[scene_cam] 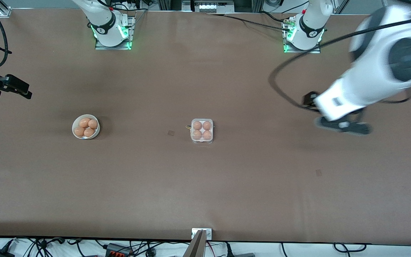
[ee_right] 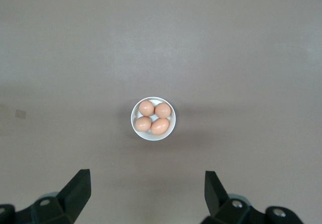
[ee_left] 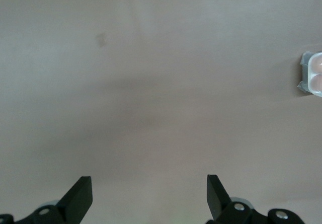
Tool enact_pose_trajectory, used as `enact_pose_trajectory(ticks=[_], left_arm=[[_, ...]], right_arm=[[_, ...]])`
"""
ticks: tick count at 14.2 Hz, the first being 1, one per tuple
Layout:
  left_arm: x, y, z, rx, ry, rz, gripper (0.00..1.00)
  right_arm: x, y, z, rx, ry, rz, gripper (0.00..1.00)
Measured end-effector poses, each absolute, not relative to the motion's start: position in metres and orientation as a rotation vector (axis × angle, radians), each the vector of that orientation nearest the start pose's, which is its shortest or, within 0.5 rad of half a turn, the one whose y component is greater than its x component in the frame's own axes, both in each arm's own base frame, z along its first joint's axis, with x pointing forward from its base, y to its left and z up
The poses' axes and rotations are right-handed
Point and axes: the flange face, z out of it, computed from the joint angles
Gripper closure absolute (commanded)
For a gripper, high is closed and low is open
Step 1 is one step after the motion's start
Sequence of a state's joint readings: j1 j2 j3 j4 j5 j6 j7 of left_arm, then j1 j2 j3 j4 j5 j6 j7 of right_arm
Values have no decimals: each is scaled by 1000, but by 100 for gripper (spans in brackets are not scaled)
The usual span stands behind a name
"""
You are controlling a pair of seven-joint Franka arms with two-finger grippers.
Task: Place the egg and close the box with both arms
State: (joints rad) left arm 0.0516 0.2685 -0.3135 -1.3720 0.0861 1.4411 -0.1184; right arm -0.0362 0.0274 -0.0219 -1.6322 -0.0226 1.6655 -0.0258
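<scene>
The box (scene_cam: pixel 202 131) is a small white carton in the middle of the table. An orange-brown egg (scene_cam: pixel 197 125) fills each of its cells, and the clear lid seems to lie down over them. An edge of the box shows in the left wrist view (ee_left: pixel 312 74). My left gripper (scene_cam: pixel 344 125) hangs open and empty over bare table toward the left arm's end, well clear of the box; its own view shows it open too (ee_left: pixel 149 189). My right gripper (scene_cam: pixel 25 92) is open and empty at the right arm's end of the table, apart from the bowl; its own view shows the same (ee_right: pixel 147 183).
A round white bowl (scene_cam: pixel 75 132) with several more eggs stands toward the right arm's end, level with the box. It also shows in the right wrist view (ee_right: pixel 135 127). A black cable (scene_cam: pixel 280 92) loops from the left arm over the table.
</scene>
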Motion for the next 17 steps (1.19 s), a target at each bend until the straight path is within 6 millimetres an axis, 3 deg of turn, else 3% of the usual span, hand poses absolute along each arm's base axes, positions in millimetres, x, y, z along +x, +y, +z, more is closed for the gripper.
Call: enact_pose_trajectory(ticks=[4,6,7,17], left_arm=[[567,-54,582,-3081,4,155,0],[558,-26,579,-3084,-75,56,0],[554,-21,575,-3085,-87,33,0],[523,-47,568,-3083,-14,28,0]], right_arm=[[568,-35,588,-3165,48,-8,0],[568,-35,588,-3165,48,-7,0],[568,-35,589,-3165,48,-8,0],[562,-36,598,-3164,53,-21,0]])
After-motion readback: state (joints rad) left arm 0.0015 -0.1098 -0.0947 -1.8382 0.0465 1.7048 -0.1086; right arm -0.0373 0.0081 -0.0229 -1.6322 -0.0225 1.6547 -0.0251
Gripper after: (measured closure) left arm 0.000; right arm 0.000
